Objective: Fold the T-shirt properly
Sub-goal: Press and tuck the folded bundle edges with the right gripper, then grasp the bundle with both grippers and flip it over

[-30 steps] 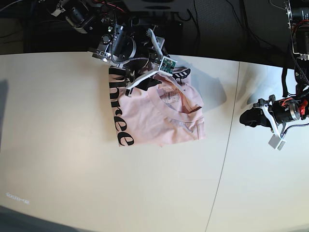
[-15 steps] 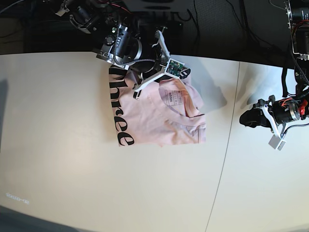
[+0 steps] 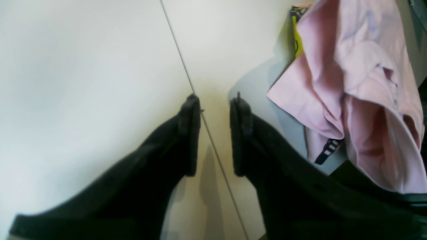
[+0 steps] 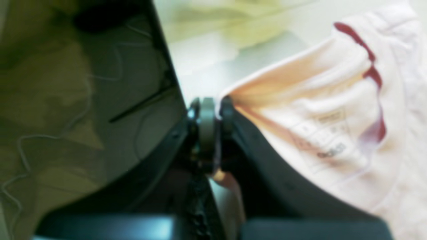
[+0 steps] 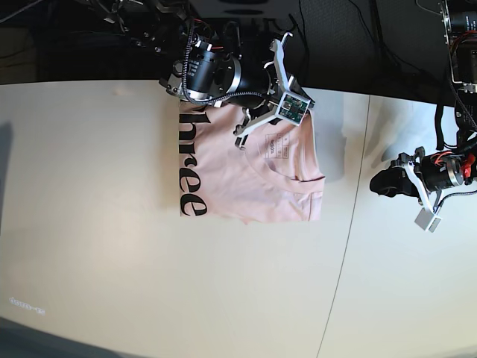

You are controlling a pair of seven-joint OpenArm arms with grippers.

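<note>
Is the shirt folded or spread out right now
Folded: the shirt lies as a compact layered rectangle, lettering cut off at one edge, right tool pinching its edge.

Black pincer fingers (image 3: 190, 133), white printed brackets, a green circuit board (image 5: 291, 109), loose black and red cables.

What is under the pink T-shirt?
The white table lies under the T-shirt. The shirt is folded over itself, so its lower layers and the table beneath are covered. The right gripper pinches one edge.
</note>
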